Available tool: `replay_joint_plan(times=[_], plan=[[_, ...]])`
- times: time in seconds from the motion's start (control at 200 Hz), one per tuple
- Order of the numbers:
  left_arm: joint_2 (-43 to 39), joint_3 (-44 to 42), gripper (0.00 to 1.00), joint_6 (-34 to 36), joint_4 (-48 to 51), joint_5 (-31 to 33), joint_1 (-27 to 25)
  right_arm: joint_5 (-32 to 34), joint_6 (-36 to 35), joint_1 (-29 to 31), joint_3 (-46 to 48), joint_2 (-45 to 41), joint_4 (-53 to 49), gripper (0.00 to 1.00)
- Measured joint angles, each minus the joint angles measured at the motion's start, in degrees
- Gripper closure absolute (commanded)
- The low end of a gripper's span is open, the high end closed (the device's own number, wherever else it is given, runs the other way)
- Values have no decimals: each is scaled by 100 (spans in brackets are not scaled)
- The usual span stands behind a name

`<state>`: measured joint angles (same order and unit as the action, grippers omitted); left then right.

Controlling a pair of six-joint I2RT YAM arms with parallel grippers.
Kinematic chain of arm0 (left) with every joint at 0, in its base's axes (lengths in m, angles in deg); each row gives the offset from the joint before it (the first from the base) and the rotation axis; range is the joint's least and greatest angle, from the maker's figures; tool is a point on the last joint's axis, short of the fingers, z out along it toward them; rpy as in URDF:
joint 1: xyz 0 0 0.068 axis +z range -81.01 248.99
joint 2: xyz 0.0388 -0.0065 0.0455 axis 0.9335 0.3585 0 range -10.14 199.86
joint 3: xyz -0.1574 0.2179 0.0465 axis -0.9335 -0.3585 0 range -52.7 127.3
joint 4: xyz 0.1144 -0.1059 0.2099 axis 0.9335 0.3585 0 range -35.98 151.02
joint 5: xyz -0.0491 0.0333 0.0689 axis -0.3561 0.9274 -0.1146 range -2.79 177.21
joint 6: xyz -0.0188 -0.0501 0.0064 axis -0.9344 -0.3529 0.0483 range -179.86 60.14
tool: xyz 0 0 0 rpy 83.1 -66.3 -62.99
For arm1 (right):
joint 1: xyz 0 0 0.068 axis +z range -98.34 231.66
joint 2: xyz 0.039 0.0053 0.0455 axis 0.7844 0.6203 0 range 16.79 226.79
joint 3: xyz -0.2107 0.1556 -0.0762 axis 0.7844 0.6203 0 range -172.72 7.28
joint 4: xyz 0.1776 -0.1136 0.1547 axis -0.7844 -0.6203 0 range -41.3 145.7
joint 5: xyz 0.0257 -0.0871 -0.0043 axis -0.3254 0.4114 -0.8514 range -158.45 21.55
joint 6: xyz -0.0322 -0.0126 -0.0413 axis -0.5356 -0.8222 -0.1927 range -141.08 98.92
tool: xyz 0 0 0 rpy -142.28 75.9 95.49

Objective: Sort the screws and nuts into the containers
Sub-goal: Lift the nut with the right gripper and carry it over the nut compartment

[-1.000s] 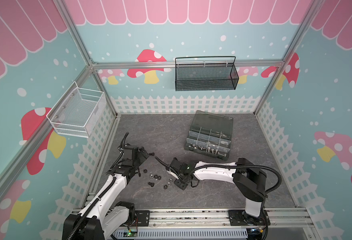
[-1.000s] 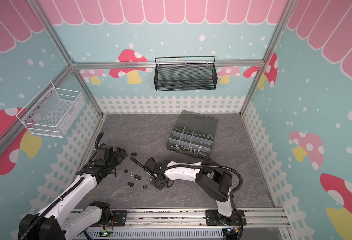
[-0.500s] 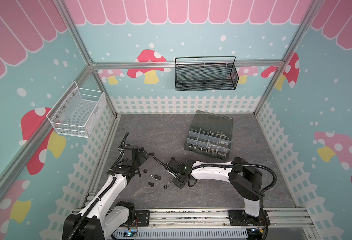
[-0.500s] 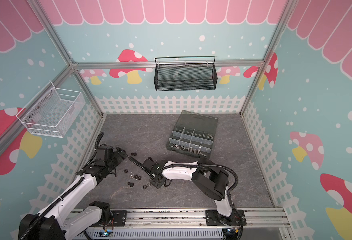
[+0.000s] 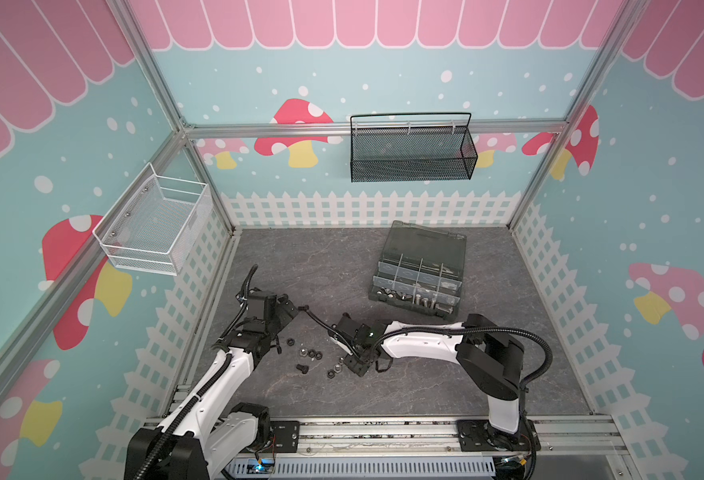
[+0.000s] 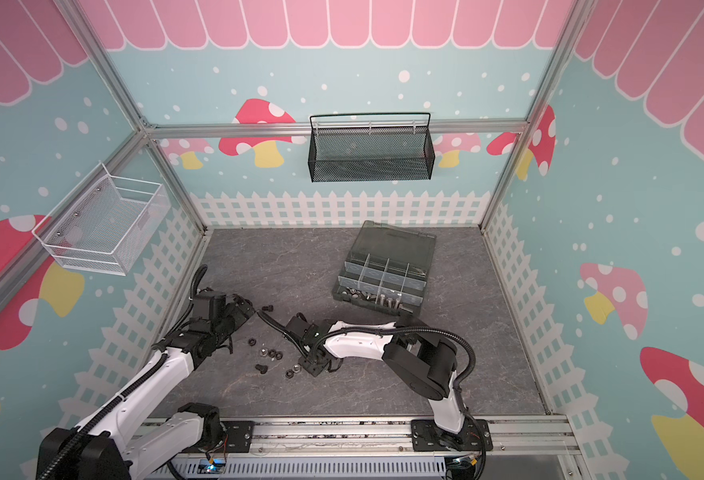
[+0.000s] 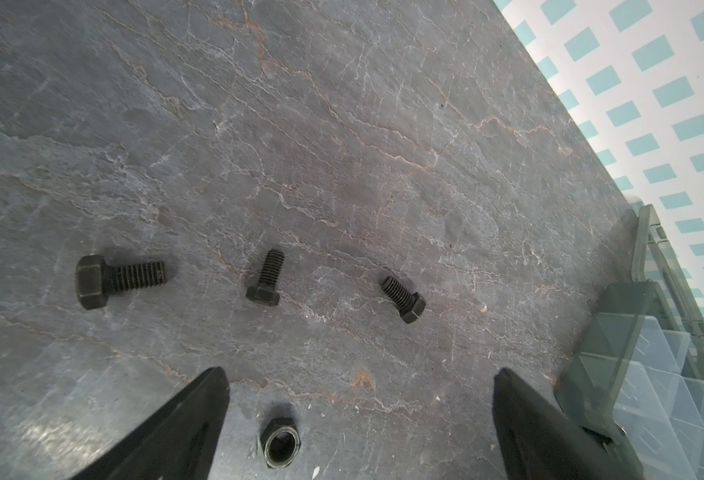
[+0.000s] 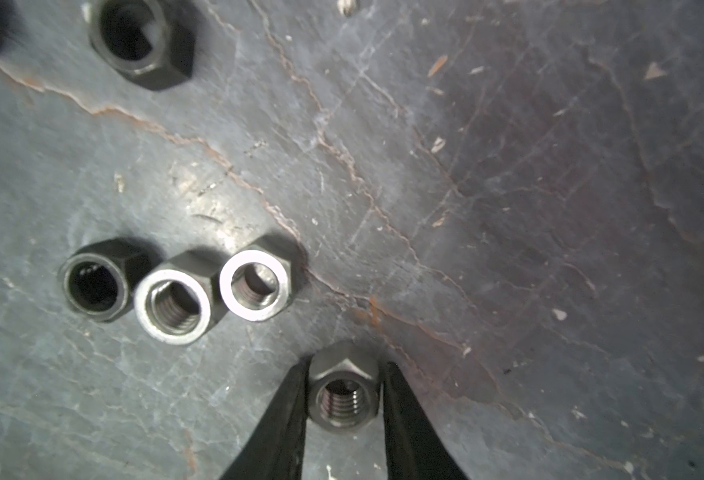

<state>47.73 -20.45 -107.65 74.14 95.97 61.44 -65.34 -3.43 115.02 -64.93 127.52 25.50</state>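
The step in hand is a pick-up. The right claw (image 8: 345, 366) has a finger against each side of a silver nut (image 8: 344, 397), pinching it while it sits on the desk (image 8: 549, 208), near the edge where the arms are mounted and left of the middle. Just beside it lies a row of nuts (image 8: 173, 305), one black and two silver, touching one another.

The left claw (image 7: 360, 374) hangs wide open and holds nothing. A lone black nut (image 7: 280, 446) lies under the gap between its fingers, and three black screws (image 7: 267, 278) lie flat a little further off.

The box (image 5: 408, 272) stands well apart from the loose pieces, toward the back right of the desk, with its lid (image 5: 425, 243) swung open. Silver screws (image 5: 423, 298) fill some of its near compartments, and the far ones look bare.

The next move probably calls for a straight lift, so the fingers do not knock the row alongside. The nut then has to travel across the desk to the box and drop over a compartment meant for nuts, not one with screws in it. The nut is small and smooth, so a loose pinch could let it slip on the way.
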Motion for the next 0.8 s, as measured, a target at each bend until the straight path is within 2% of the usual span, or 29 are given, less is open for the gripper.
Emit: replay_joint_plan(times=[0.24, 0.56, 0.8], plan=[[0, -20, 0, 0, 0, 0, 2, -20, 22, -4, 0, -2, 2, 82], [-2, -20, 0, 2, 0, 0, 4, -13, 223, -188, 142, -142, 22, 100], [-2, -20, 0, 2, 0, 0, 4, 2, 483, -723, 575, -861, 33, 100]])
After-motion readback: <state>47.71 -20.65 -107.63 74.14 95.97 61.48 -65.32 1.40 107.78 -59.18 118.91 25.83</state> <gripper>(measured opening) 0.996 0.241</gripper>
